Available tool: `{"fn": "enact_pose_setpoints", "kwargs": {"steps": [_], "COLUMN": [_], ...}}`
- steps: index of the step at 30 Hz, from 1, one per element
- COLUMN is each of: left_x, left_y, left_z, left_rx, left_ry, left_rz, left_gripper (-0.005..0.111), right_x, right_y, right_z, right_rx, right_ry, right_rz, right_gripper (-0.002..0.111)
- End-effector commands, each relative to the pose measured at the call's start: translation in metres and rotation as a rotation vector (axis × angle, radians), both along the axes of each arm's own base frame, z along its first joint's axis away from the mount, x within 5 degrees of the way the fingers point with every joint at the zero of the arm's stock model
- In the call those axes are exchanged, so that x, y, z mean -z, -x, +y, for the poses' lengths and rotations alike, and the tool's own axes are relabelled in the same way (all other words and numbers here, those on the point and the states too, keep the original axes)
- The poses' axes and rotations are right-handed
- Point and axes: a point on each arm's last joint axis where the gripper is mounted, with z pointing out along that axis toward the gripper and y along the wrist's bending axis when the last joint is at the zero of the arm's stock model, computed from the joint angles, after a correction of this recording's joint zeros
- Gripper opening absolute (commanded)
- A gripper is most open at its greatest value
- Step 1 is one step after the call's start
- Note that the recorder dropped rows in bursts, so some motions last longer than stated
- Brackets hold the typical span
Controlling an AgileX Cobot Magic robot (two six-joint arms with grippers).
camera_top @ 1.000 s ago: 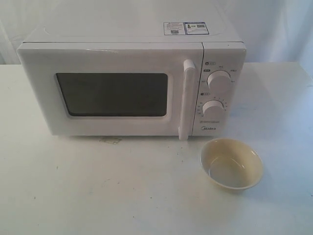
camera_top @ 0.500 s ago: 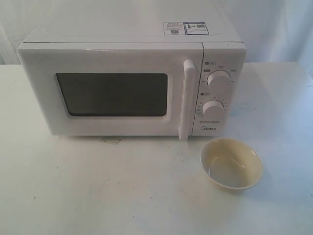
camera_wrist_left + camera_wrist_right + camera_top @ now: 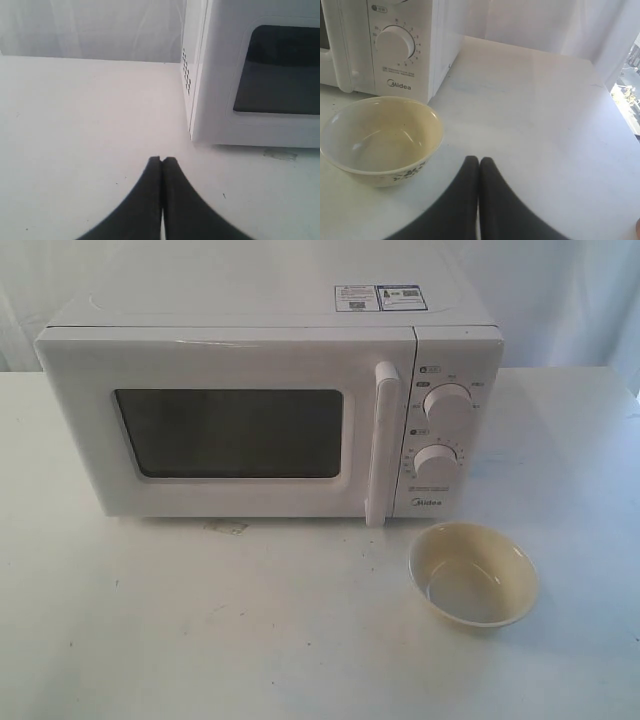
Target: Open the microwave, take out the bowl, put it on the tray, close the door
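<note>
Bowl unmoved near microwave (image 3: 250,310), door (image 3: 230,360) closed

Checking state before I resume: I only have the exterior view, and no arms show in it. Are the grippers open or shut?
Observer: The left gripper is shut, fingertips together, over the table short of the microwave corner on its vented side.
Operator: And the right?
Observer: The right gripper is shut too and holds nothing; the bowl sits apart from it.
Operator: Anything on the bowl I can't see?
Observer: A small dark print low on its outer wall.
</note>
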Motion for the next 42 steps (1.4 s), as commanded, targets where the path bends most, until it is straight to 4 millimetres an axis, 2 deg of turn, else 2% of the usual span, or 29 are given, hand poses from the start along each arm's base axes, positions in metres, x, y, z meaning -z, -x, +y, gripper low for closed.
{"fn": "enact_pose_setpoints", "kwargs": {"steps": [1,7,42], "left_x": [0.008,0.020,0.020], "left_y": [0.003,0.007,0.007], "left_z": [-0.001,-0.003,-0.002], "left_rx": [0.022,0.044,0.046], "left_ry": [-0.055,-0.040,-0.056], "left_rz": [0.060,0.201,0.198], "left_gripper": [0.000,0.000,0.000], "right_x": [0.001,0.001,0.001], "right_y": [0.000,0.000,0.000], "right_z": [0.000,0.000,0.000], "right_rx": [0.003,0.003,0.003], "right_ry": [0.001,0.001,0.001], "right_rz": [-0.005,-0.005,-0.005], "right_gripper": [0.000,0.000,0.000]}}
